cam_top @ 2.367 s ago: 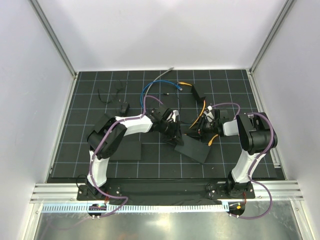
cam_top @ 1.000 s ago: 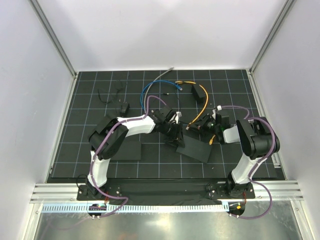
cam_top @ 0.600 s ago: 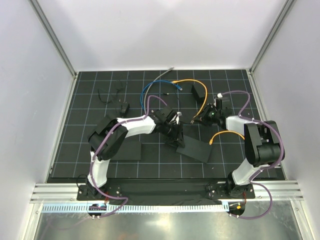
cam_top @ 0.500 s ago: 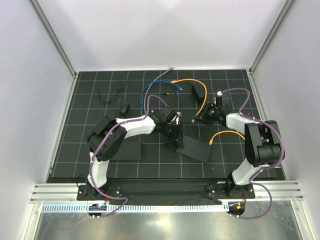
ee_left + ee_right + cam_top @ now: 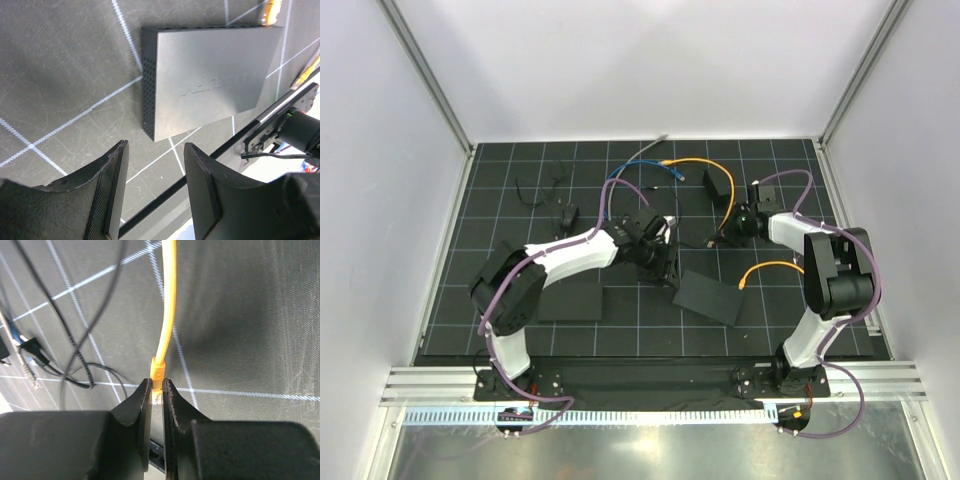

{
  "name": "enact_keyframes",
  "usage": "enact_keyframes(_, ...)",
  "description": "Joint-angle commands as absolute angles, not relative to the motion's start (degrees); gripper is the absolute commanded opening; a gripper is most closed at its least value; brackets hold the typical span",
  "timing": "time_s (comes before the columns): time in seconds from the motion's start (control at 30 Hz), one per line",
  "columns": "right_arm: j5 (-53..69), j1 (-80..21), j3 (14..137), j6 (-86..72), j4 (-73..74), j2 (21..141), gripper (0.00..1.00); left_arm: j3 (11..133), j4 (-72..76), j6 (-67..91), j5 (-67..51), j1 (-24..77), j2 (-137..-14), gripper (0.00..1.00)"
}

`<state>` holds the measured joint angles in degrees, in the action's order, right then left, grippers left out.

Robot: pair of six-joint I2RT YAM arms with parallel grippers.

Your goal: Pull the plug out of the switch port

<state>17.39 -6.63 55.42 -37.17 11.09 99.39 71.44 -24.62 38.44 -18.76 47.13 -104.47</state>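
The right gripper (image 5: 157, 387), pinched on the orange plug (image 5: 158, 371), had drawn it well clear of the network switch (image 5: 210, 80), toward the mat's (image 5: 790, 180) far right. Extraction looked complete. The left gripper (image 5: 156, 150) hung half open and empty beside the switch.

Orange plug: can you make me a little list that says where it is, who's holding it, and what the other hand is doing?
right gripper: shut on the plug
plug: out of the switch box, away from it
orange cable: trails from the plug across the mat
switch box: lying flat, nothing gripping it
left gripper: open, empty, above the mat near the switch box
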Motion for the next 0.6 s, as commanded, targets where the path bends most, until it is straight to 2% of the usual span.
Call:
enact_keyframes(0.0, 16.5, -6.6, 57.9, -37.0, 12.0, 100.5, 0.02, 70.6, -25.7, 37.3, -18.1, 46.9, -102.1, 0.52)
enact_keyframes(0.17, 16.5, -6.6, 57.9, -37.2, 12.2, 100.7, 0.16, 70.3, -25.7, 37.3, -18.2, 47.0, -101.2, 0.52)
enact_keyframes(0.33, 15.7, -6.7, 57.9, -36.6, 13.9, 100.1, 0.27, 70.0, -25.4, 37.4, -18.5, 46.9, -101.0, 0.52)
enact_keyframes(0.57, 14.8, -6.6, 57.5, -35.5, 17.0, 98.1, 0.35, 69.7, -24.9, 37.8, -19.2, 47.0, -101.1, 0.52)
